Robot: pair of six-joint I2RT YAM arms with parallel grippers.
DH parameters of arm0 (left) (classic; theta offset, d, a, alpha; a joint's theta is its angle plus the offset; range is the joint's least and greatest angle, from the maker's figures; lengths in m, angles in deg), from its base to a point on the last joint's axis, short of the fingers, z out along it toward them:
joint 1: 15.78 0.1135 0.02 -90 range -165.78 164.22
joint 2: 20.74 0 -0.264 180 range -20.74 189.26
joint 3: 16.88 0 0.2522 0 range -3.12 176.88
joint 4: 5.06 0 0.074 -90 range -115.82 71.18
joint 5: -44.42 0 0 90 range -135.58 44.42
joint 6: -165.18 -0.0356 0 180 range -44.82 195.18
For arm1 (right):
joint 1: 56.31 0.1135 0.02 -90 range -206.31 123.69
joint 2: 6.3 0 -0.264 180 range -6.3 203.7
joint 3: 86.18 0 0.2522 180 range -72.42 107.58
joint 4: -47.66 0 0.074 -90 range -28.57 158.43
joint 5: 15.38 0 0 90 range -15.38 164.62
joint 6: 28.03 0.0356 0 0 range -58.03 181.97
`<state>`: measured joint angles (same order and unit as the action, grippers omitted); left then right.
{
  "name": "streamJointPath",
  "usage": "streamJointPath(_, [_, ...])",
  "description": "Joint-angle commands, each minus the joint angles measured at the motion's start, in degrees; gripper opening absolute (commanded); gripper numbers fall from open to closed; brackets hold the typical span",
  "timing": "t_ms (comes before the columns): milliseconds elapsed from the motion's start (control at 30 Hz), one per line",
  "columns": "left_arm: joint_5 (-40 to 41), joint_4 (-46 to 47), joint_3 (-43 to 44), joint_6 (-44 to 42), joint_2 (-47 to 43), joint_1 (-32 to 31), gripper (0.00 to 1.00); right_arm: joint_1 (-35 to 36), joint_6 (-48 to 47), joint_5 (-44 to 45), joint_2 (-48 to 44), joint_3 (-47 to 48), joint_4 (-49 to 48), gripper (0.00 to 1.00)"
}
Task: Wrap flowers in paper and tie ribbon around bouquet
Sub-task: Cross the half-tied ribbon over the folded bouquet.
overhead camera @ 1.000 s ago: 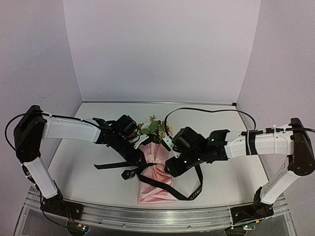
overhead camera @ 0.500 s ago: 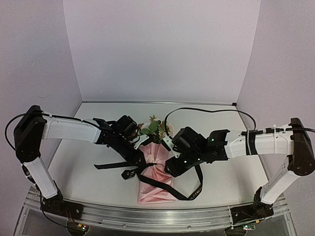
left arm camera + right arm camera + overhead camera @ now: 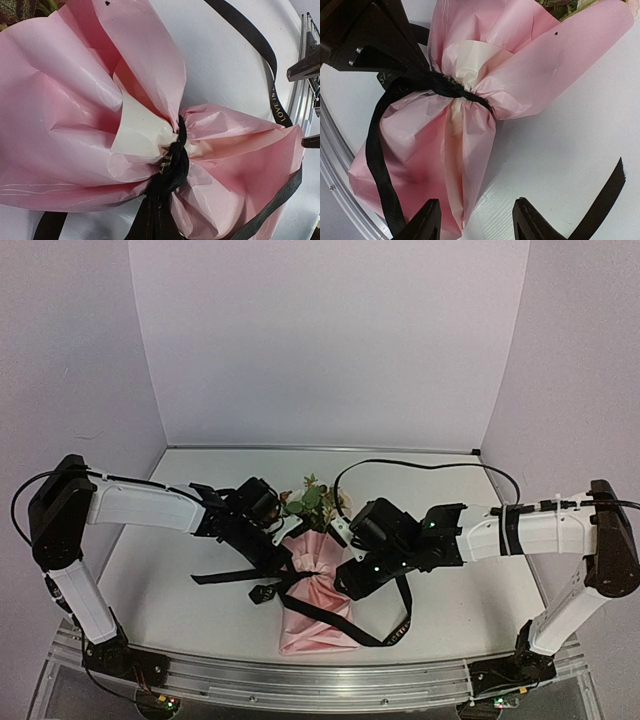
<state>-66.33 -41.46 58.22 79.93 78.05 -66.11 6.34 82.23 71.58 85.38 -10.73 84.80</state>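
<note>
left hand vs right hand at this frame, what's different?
Left hand is shut, pinching the ribbon where it cinches the bouquet; right hand is open and holds nothing. Left hand touches the tie; right hand hovers over the edge of the lower paper. Shared: both face the bouquet, from opposite sides.

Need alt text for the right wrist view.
A pink paper bouquet lies on a white table, cinched at its middle by a black ribbon. The left gripper, top left, is shut on the ribbon; the right gripper, at the bottom edge, is open and empty.
</note>
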Motion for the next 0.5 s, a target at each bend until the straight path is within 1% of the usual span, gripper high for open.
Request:
streamJointPath(0, [-0.05, 3.12, -0.02, 0.64, -2.67, -0.23, 0.0, 0.03, -1.23, -0.22, -1.47, 0.67, -0.35, 0.5])
streamJointPath(267, [-1.37, 5.14, 0.19, 2.72, -5.98, 0.37, 0.0, 0.04, -2.62, -2.4, 0.22, 1.64, -0.87, 0.53])
streamJointPath(467, [-2.51, 5.79, -0.52, 3.88, -6.01, 1.72, 0.0, 0.07, -3.71, -8.61, 0.64, 2.28, -2.83, 0.55])
